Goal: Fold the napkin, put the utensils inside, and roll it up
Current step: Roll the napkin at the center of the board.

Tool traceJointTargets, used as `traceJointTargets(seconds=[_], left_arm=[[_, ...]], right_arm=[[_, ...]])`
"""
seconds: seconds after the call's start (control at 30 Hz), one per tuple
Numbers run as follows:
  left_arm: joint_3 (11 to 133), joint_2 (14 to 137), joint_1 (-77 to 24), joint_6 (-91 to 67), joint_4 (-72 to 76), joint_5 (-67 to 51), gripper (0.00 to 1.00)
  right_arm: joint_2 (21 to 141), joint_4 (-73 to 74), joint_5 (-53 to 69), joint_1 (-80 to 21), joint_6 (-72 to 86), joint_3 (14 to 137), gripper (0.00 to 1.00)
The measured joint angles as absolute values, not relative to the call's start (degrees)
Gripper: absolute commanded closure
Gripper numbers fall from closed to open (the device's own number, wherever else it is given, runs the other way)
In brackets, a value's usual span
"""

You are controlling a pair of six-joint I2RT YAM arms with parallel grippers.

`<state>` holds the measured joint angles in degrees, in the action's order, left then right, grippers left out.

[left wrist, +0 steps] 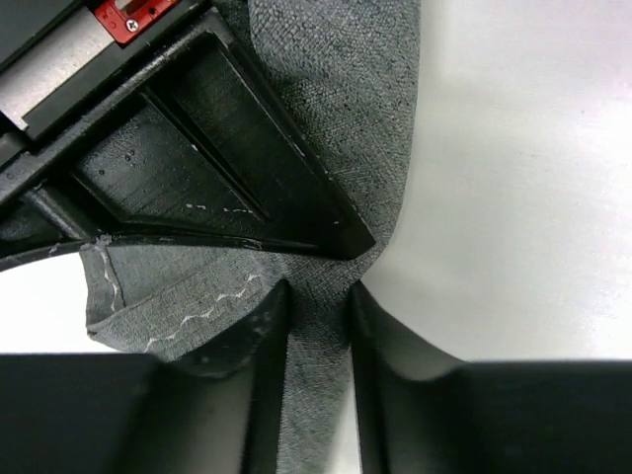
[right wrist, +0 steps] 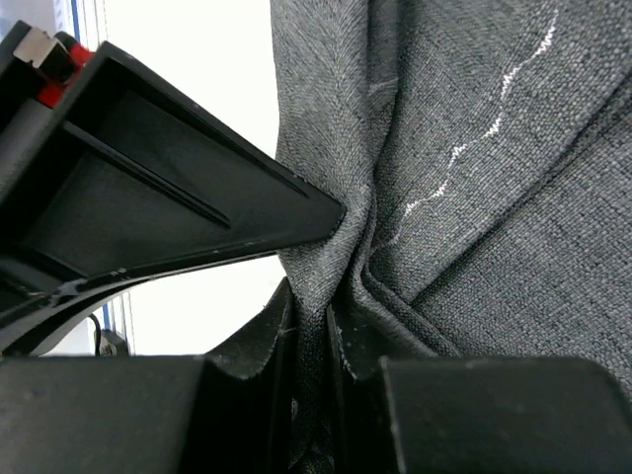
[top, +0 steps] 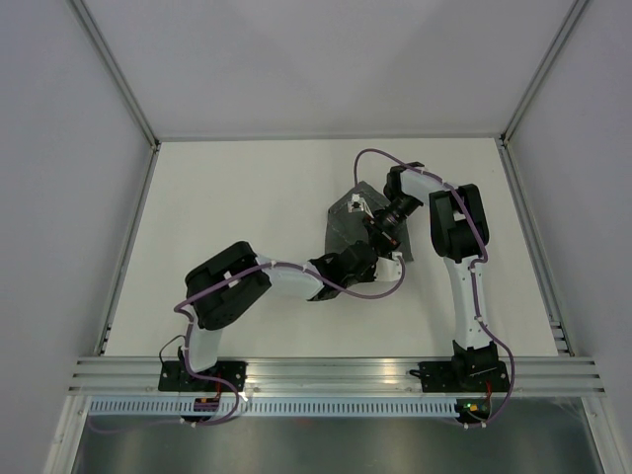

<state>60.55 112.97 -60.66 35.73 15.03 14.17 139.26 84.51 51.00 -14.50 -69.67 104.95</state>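
The left hand (top: 357,261) and right hand (top: 383,235) crowd each other over the bunched napkin (top: 344,222); bare surface (top: 227,197) lies open left of both.

Charcoal-grey napkin (right wrist: 494,257) bears a pale zigzag stitched line.

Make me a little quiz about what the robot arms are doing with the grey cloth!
1. True or false: the left gripper is shut on the napkin.
2. The table is: A white, B green, C red?
3. Fill in: the right gripper pinches the ____.
Key: 1 true; 2 A; 3 napkin.
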Motion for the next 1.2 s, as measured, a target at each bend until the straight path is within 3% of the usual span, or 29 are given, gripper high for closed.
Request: traceJointTargets(seconds=[0.17, 0.23, 0.4, 0.67, 1.2], left_arm=[[63.4, 113.1, -59.2, 35.7, 9.8, 9.7, 0.85], [64.6, 113.4, -58.8, 35.7, 8.0, 8.0, 0.86], [68.3, 114.5, -58.0, 35.6, 2.4, 3.9, 0.94], [72.0, 116.0, -57.3, 35.1, -1.6, -1.5, 0.98], [77.7, 118.1, -53.9, 30.2, -8.8, -15.0, 0.98]], right_arm=[[139.3, 84.6, 50.9, -14.5, -69.6, 104.9, 0.83], [139.3, 84.8, 50.7, -14.4, -69.6, 104.9, 0.82], [139.2, 85.6, 50.5, -14.0, -68.9, 104.9, 0.61], [135.9, 84.9, 48.4, -13.3, -64.9, 102.7, 0.46], [125.8, 64.8, 44.8, -6.9, -51.4, 101.3, 0.40]])
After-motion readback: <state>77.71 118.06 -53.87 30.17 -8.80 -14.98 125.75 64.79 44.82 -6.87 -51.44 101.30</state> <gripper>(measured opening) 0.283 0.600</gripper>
